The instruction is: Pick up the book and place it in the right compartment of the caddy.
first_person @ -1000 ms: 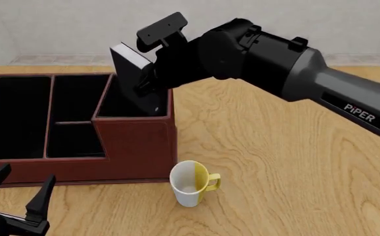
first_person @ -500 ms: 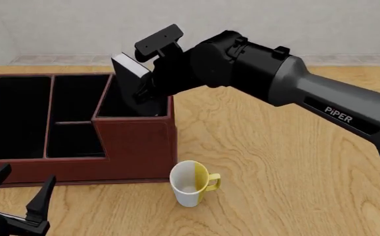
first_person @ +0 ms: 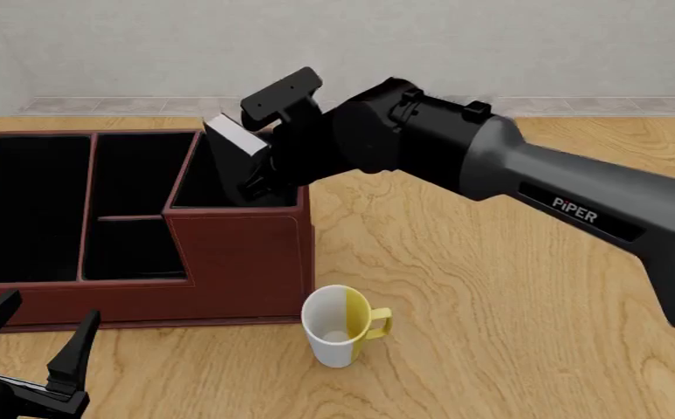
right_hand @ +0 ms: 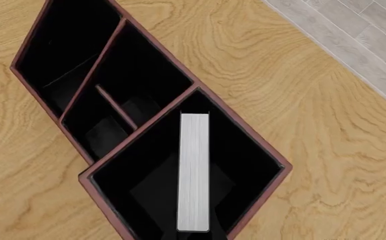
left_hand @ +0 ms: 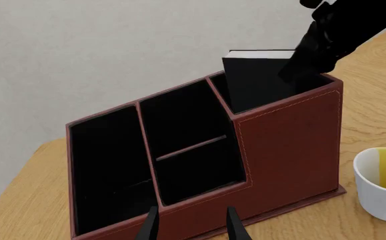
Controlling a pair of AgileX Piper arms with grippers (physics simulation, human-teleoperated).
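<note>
So the book (first_person: pixel 235 140) is standing on edge, tilted, with its lower part already down inside the right compartment (first_person: pixel 215 188) of the caddy (first_person: pixel 139 262) and its top corner poking above the rim. In the right wrist view the white page edges (right_hand: pixel 194 172) run as a straight strip across the middle of that compartment, clear of the walls on both sides as far as I can tell. The right gripper (first_person: pixel 261 170) is clenched on the book, fingers reaching down past the caddy's rim with the book's long axis running on from them into the box. So I reckon the next bit is just more lowering, then letting go.

The other three sections of the caddy look black and bare from here, nothing in them that I can make out.

The left gripper (first_person: pixel 34 349) sits on the near side of the caddy, fingers spread, grasping nothing, way less involved. There's a yellow-and-white mug (first_person: pixel 340 326) on the desk (first_person: pixel 489 288) just in front of the caddy's near right corner, and it looks empty.
</note>
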